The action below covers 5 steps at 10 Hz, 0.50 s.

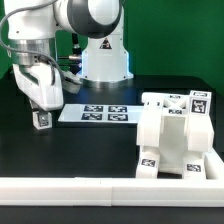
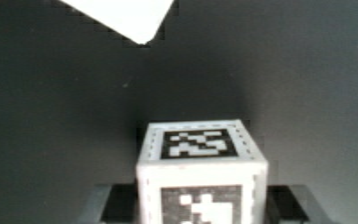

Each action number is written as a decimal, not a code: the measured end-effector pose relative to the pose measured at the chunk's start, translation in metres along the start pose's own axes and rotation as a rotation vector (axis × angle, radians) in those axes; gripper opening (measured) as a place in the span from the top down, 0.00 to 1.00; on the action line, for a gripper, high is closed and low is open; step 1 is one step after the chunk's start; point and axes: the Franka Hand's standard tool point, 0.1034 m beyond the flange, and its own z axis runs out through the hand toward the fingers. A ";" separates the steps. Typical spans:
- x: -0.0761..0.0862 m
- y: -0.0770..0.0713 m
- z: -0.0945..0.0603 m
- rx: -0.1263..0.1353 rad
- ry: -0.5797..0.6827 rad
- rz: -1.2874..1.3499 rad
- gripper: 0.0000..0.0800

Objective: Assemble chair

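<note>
My gripper (image 1: 41, 112) is at the exterior view's left, low over the black table. It is shut on a small white chair piece (image 1: 41, 120) that bears square tags. In the wrist view the piece (image 2: 202, 160) stands between my dark fingers (image 2: 115, 200), tags on its top and front faces. I cannot tell whether it touches the table. The partly joined chair (image 1: 172, 140), a white blocky body with several tags, stands at the exterior view's right, well apart from my gripper.
The marker board (image 1: 95, 112) lies flat between my gripper and the chair; its corner shows in the wrist view (image 2: 131, 18). A long low white rail (image 1: 100, 186) runs along the front edge. The robot base (image 1: 104, 55) stands at the back.
</note>
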 end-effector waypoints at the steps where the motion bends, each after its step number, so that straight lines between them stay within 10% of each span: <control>1: -0.001 -0.002 0.000 0.001 -0.002 -0.008 0.65; 5: -0.007 -0.033 -0.008 0.018 0.004 -0.079 0.65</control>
